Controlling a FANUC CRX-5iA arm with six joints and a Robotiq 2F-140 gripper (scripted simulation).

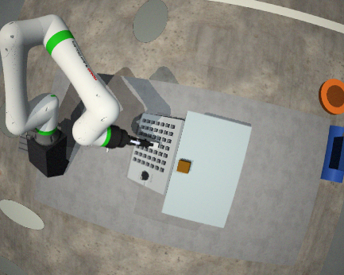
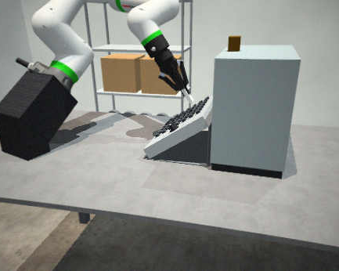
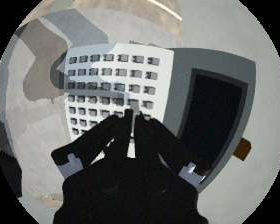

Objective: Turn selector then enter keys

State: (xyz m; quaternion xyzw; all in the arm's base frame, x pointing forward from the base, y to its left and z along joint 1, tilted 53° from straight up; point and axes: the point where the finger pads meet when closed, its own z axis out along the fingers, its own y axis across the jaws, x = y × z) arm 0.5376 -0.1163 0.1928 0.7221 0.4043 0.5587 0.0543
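Note:
The sloped keypad (image 1: pixel 169 131) (image 2: pixel 165 144) (image 3: pixel 161 85) leans against the pale grey machine box (image 1: pixel 211 167) (image 2: pixel 255 110). It carries rows of dark keys, and none looks lit. The round black selector knob (image 1: pixel 145 175) sits at the panel's lower end, below the keys. My gripper (image 1: pixel 151 145) (image 2: pixel 189 98) (image 3: pixel 134 107) is shut on a thin pale stick. The stick's tip points down at a key in the middle rows, just above or touching it. The key names are too small to read.
A small brown block (image 1: pixel 183 166) (image 2: pixel 234 43) stands on top of the machine box. A shelf with cardboard boxes (image 2: pixel 122 72) is behind the table. The arm's black base (image 1: pixel 48 155) (image 2: pixel 30 113) stands at the table's left. An orange disc (image 1: pixel 335 96) and a blue object (image 1: pixel 338 159) lie on the floor.

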